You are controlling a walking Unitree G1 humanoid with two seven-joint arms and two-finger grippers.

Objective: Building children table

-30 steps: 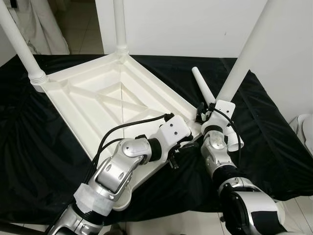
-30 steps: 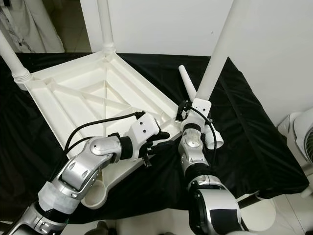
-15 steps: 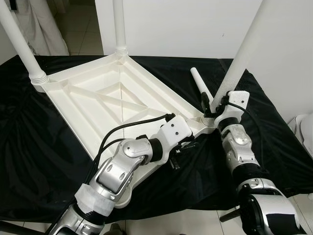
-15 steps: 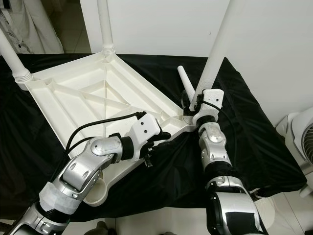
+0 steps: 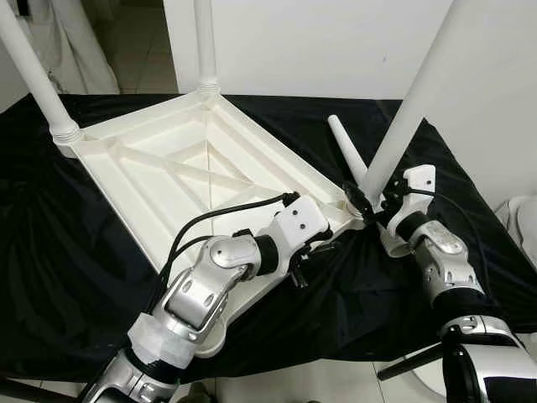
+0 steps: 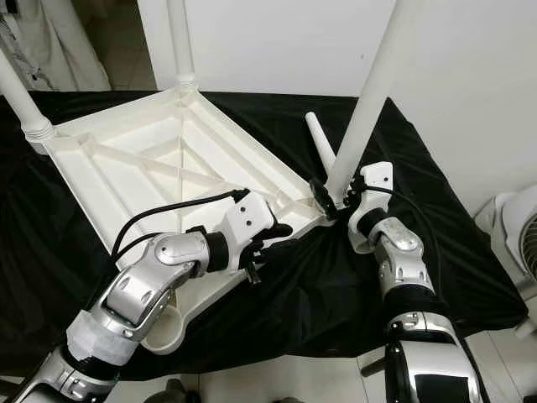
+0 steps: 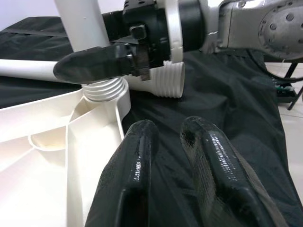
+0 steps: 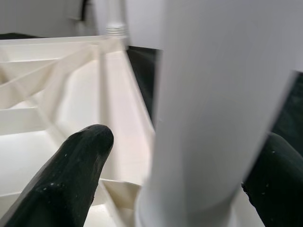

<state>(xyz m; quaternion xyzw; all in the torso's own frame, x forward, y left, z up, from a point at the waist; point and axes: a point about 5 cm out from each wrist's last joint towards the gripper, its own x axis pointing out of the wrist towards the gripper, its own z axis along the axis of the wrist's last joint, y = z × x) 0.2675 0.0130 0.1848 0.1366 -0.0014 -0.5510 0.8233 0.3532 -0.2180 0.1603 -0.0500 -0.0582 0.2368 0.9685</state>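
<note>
The left gripper [image 5: 304,262] – fingers close together, holding nothing – rests over the near rim of the upturned white tabletop [image 5: 168,180] on the black cloth [image 5: 50,252]. Just beyond, the right gripper's open fingers stand around the tilted table leg [image 5: 411,109] at its corner socket; a spare leg [image 5: 346,147] lies behind.

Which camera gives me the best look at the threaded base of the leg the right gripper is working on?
The left wrist view: the threaded base sits at the tabletop's corner socket, one right gripper finger across the leg. In the eye views the right gripper hides the threads. The right wrist view shows the blurred leg between its fingers.
</note>
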